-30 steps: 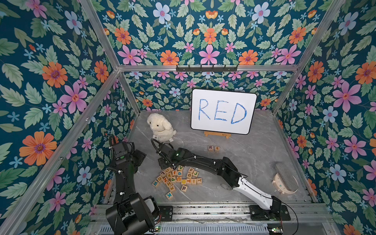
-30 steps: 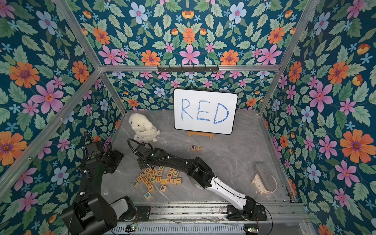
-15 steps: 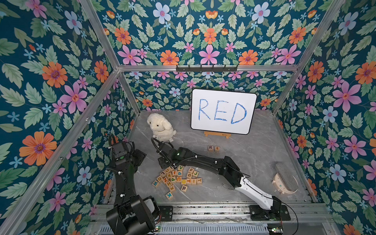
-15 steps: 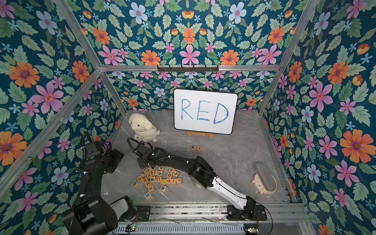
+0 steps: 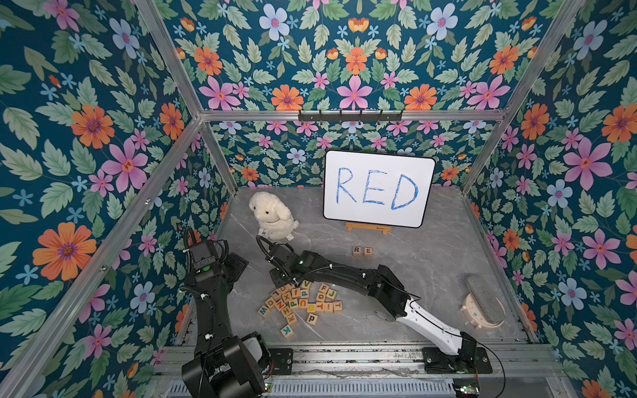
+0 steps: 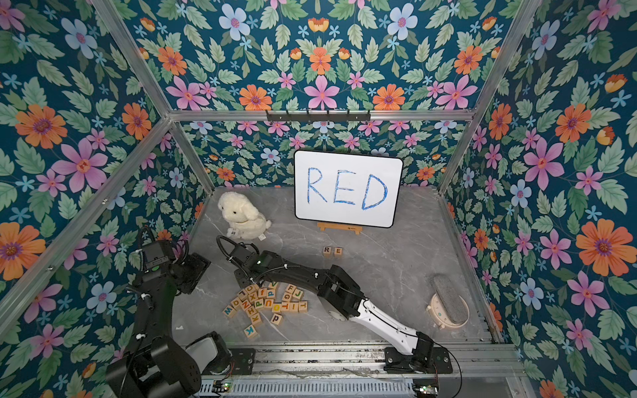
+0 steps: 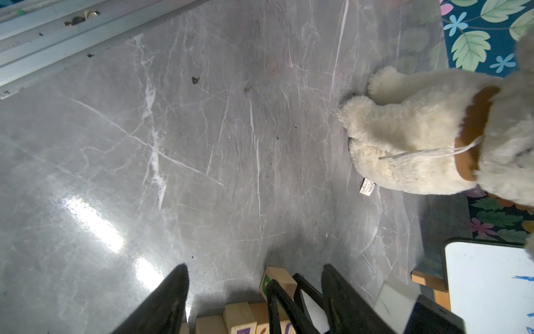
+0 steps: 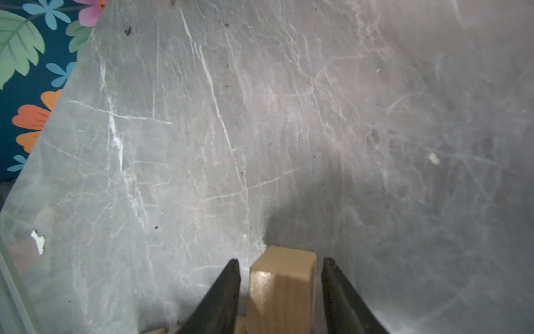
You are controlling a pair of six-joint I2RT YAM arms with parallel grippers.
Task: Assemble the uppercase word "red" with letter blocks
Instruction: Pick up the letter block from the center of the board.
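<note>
Right gripper [image 8: 281, 260] has narrowed around a block [image 8: 281, 289], slim gaps remaining; R [image 5: 357, 251] and E [image 5: 367, 251] await a third. Left gripper [image 7: 255, 265] gapes idle.

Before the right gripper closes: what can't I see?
Letter on the block: the right wrist view shows blank faces; the left wrist view only a green sliver beside a finger of the right gripper.
Both top views: the right arm covers the block and gripper tips.
</note>
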